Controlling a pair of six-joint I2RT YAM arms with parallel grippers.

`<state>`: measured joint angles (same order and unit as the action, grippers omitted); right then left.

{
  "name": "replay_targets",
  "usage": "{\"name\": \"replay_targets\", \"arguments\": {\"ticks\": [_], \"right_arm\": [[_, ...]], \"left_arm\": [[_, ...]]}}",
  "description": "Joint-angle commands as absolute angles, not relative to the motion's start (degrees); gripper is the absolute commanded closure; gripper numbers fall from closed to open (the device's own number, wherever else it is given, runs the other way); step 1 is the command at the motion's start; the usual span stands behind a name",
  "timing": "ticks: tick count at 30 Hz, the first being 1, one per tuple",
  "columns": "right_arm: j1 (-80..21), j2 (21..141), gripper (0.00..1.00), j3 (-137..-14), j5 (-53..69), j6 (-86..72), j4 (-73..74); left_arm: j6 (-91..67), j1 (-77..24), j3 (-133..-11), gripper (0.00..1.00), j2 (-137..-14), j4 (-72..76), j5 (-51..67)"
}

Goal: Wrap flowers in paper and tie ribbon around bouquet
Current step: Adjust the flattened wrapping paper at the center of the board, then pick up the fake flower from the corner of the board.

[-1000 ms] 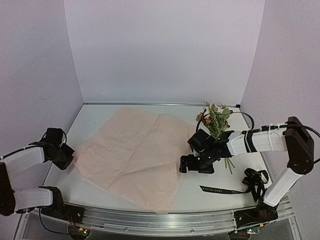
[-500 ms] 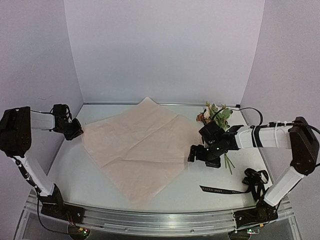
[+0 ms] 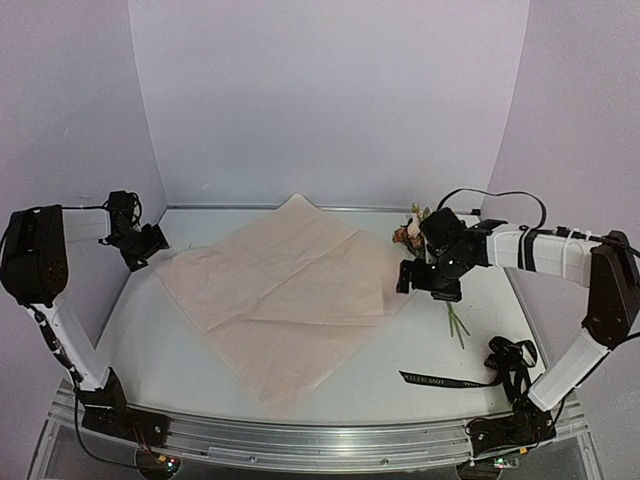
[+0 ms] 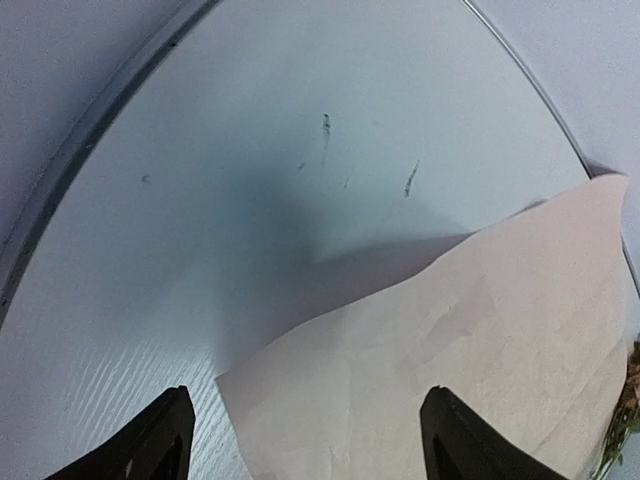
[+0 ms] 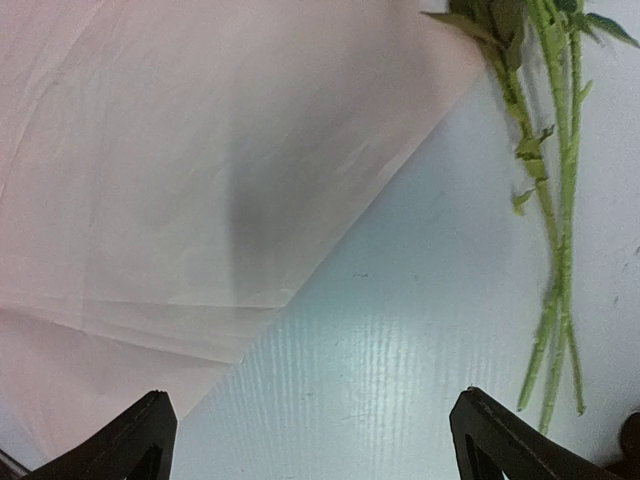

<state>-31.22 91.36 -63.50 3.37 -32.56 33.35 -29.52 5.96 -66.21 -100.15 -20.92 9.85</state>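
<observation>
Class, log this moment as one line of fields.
left claw: open over paper corner; right claw: open, empty; paper: spread; flowers: unwrapped; ribbon: untied

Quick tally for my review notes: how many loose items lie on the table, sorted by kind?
Pale-pink paper sheet: 1
Flower bunch: 1
Black ribbon: 1
Total: 3
</observation>
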Motion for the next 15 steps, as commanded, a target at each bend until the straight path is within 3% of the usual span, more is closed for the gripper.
{"name": "replay_targets", "arguments": {"ticks": [1,6,15], "right_arm": [[-24.4,92.5,0.06,-69.5,3.7,-23.4,42.1],[-19.2,97.4,0.11,-73.0,5.3,-18.5,44.7],[-15.6,106.5,0.16,-78.3,4.4,-15.7,49.1]], "left_arm": [[-31.5,-0.5,-69.0,0.13,-92.5,-25.5,1.4],[-33.6,-12.7,-67.6,0.11,-89.7,-23.2,3.0],[-37.4,-31.8,-67.8,0.12,-98.4,-15.4,12.1]]}}
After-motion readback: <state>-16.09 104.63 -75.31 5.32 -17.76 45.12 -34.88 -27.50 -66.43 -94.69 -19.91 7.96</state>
